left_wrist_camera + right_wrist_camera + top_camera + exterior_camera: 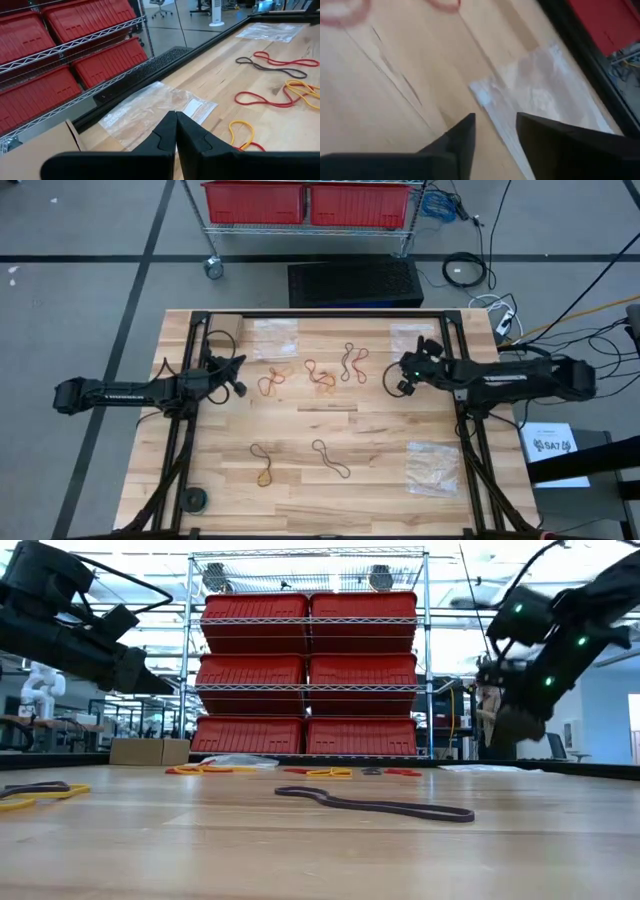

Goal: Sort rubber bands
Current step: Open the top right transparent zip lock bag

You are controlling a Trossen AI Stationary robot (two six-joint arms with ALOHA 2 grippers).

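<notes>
Rubber bands lie loose and flat on the wooden table [380, 430]. Near the far middle are a yellow and red cluster [270, 384], an orange-red one [320, 376] and a dark and red pair [352, 362]. Toward the near edge are a dark and yellow pair [263, 465] and a dark band [330, 458] [375, 805]. My left gripper [238, 375] [176, 131] hovers shut at the far left, holding nothing, above a clear bag [155, 112]. My right gripper [404, 372] [495, 131] hangs open at the far right, tipped down over the edge of another clear bag [540, 95].
Clear bags lie at the far left [275, 338], far right [412, 338] and near right [432, 467]. A cardboard box [225, 328] sits at the far left corner and a black round object [193, 500] at the near left. Black frame rails [320, 314] border the table.
</notes>
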